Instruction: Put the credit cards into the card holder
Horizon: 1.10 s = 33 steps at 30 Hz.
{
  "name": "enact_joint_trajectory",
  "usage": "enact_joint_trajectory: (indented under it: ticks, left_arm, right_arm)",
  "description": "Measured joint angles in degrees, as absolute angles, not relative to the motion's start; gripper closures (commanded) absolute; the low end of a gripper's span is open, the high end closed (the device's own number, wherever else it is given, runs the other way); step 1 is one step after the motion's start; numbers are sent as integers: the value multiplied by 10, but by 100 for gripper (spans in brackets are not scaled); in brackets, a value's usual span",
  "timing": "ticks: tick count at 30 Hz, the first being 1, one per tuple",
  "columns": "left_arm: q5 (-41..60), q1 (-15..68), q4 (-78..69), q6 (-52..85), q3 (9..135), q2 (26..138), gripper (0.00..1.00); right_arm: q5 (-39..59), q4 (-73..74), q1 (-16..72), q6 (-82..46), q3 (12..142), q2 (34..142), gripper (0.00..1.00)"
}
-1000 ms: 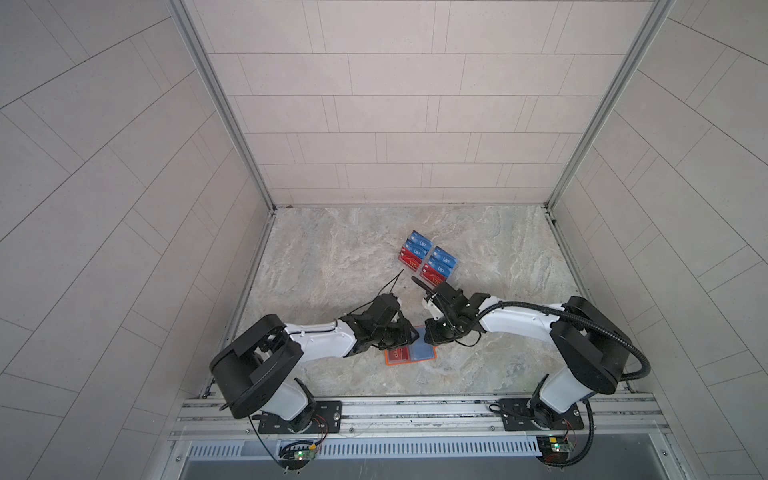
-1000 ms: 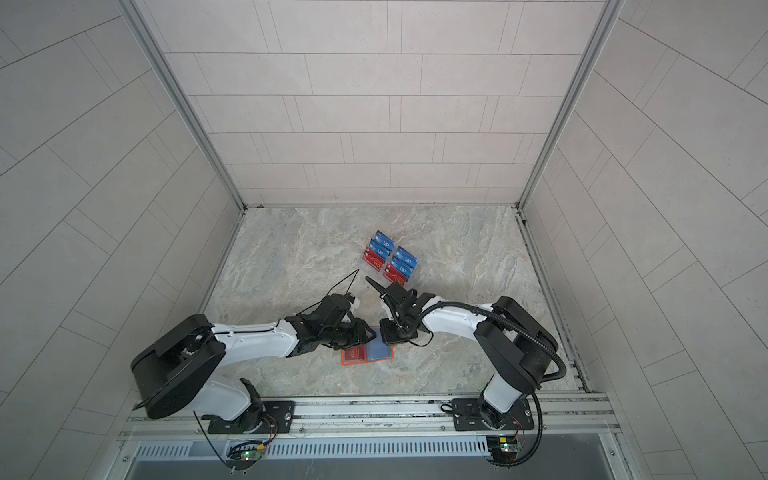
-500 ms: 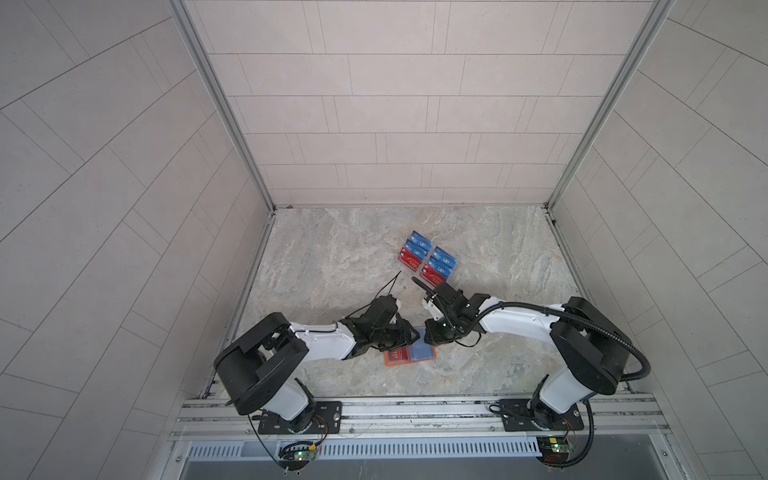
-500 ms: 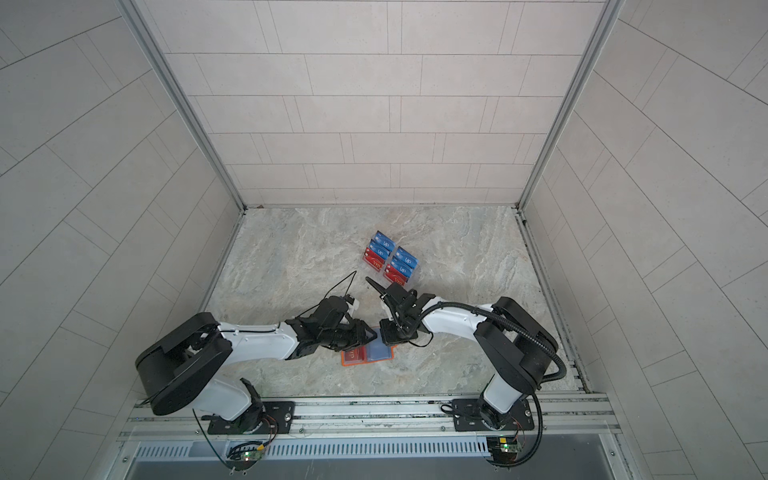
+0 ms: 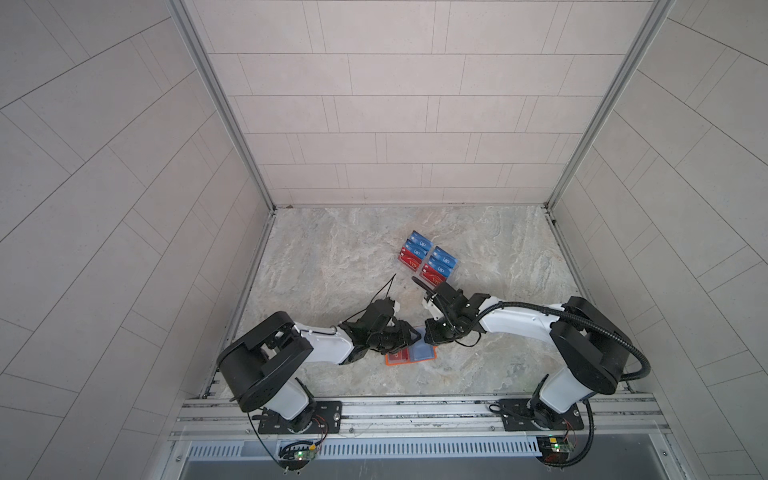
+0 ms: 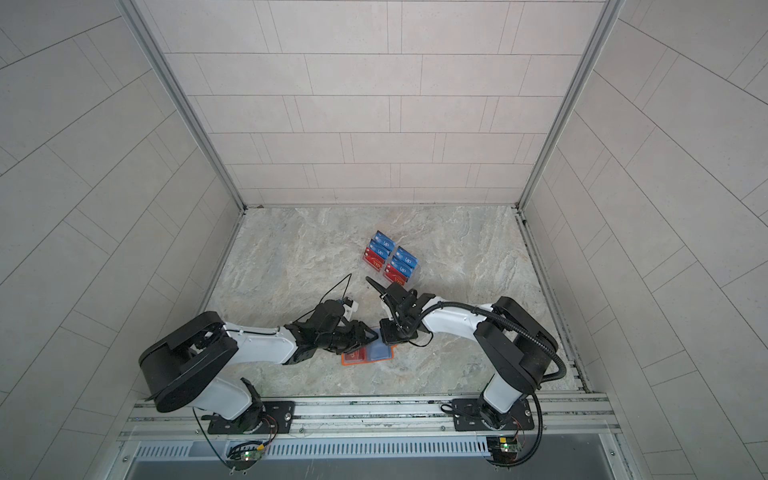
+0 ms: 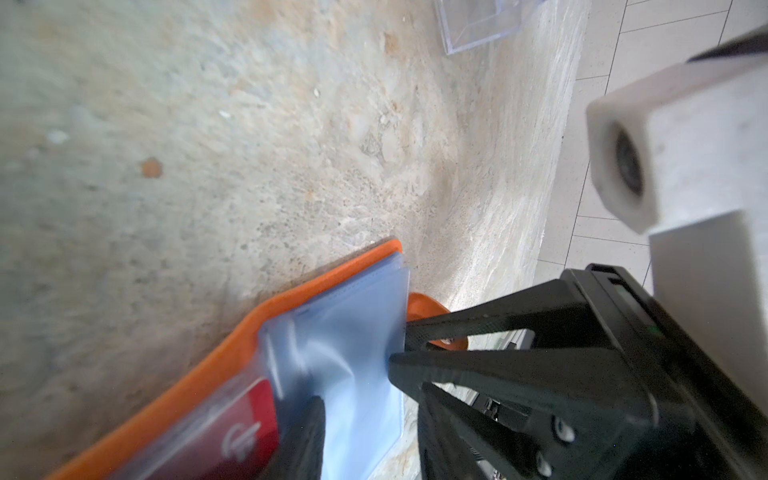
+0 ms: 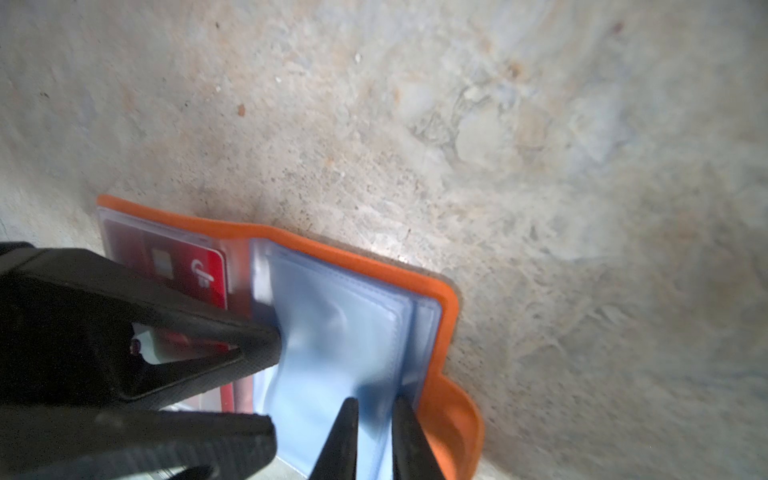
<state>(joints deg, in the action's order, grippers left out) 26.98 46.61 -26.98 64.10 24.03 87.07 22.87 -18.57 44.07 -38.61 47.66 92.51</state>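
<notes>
Looks like mid-step on the sleeve-opening bit. The card holder [image 5: 411,356] lies open near the table's front edge, with one red card [image 8: 199,270] already sleeved. The right gripper [image 8: 376,405] is pinched onto a clear sleeve [image 8: 340,332]. The left gripper [image 8: 272,390] pokes at the sleeve's mouth, jaws partly apart, holding nothing I can make out. The remaining credit cards [image 5: 428,259] sit well behind. Next it probably needs that pocket held open and a card fetched. Versus a second ago, barely anything has shifted.
</notes>
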Motion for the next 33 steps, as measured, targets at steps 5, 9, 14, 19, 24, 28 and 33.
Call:
enact_joint_trajectory:
  ticks: [5, 9, 14, 19, 24, 28, 33]
  left_arm:
    - [270, 466, -264, 648, 229, 855, 58]
    - [270, 468, -263, 649, 229, 854, 57]
    - [270, 476, -264, 651, 229, 856, 57]
    - [270, 477, -270, 652, 229, 860, 57]
    - [275, 477, -297, 661, 229, 875, 58]
    - [280, 477, -313, 663, 229, 884, 59]
    - [280, 477, -313, 662, 229, 885, 63]
  right_arm:
    - [229, -186, 441, -386, 477, 925, 81]
    - [229, -185, 441, -386, 477, 925, 81]
    - [229, -185, 441, -386, 477, 925, 81]
    - [229, -184, 441, -389, 476, 925, 81]
    - [229, -182, 441, -391, 476, 925, 81]
    - [229, -182, 441, -392, 476, 925, 81]
    - [228, -183, 441, -395, 476, 925, 82]
